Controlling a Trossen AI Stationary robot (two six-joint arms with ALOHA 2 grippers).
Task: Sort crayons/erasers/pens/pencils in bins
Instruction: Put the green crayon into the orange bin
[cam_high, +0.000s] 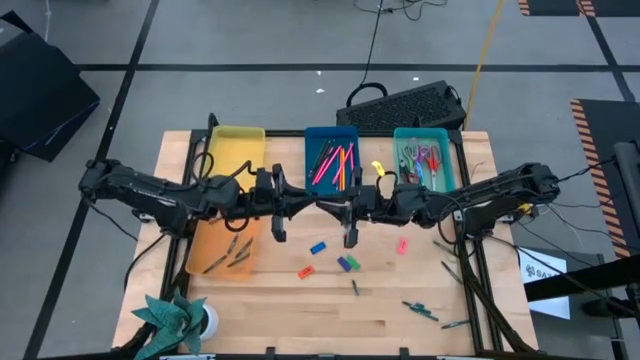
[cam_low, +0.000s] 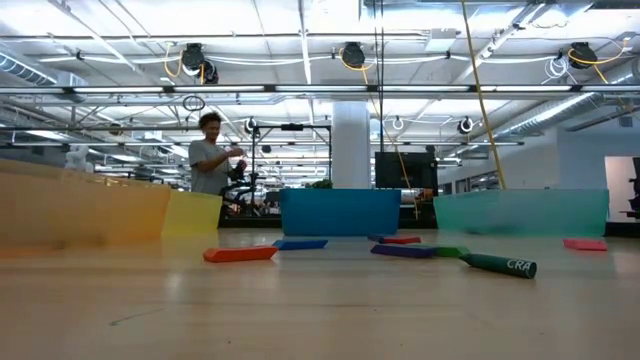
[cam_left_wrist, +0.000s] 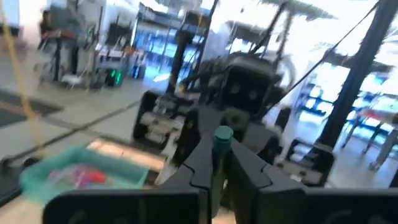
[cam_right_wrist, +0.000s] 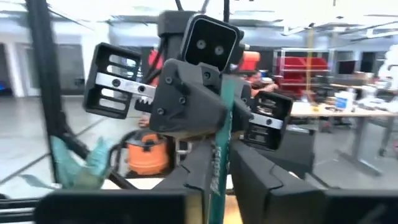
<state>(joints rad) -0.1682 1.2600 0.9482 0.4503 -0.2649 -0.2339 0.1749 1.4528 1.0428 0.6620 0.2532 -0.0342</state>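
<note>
Above the middle of the table my left gripper (cam_high: 316, 205) and my right gripper (cam_high: 342, 209) meet tip to tip, both shut on one green crayon (cam_right_wrist: 217, 158). The yellow bin (cam_high: 238, 150), the blue bin (cam_high: 330, 160) with pens, and the teal bin (cam_high: 425, 160) stand in a row at the far edge. The orange bin (cam_high: 222, 248) lies at the left. Blue (cam_high: 318, 247), red (cam_high: 306, 271), purple-and-green (cam_high: 347, 264) and pink (cam_high: 402, 245) erasers lie flat on the table below the grippers. My left gripper pinches the green crayon between its two fingers, and the crayon's blunt end (cam_left_wrist: 222, 134) sticks out past the fingertips. The crayon is lifted clear of the table. My right gripper pinches the crayon's labelled shaft (cam_right_wrist: 216, 171) between its two fingers. The crayon lies along the fingers and runs on toward my left gripper facing it.
Loose green crayons (cam_high: 420, 310) and thin sticks (cam_high: 447, 268) lie on the right near part of the table. A black case (cam_high: 410, 105) sits beyond the bins. A green leafy thing (cam_high: 175, 315) stands at the near left corner. A person (cam_low: 212, 152) stands far off in the room.
</note>
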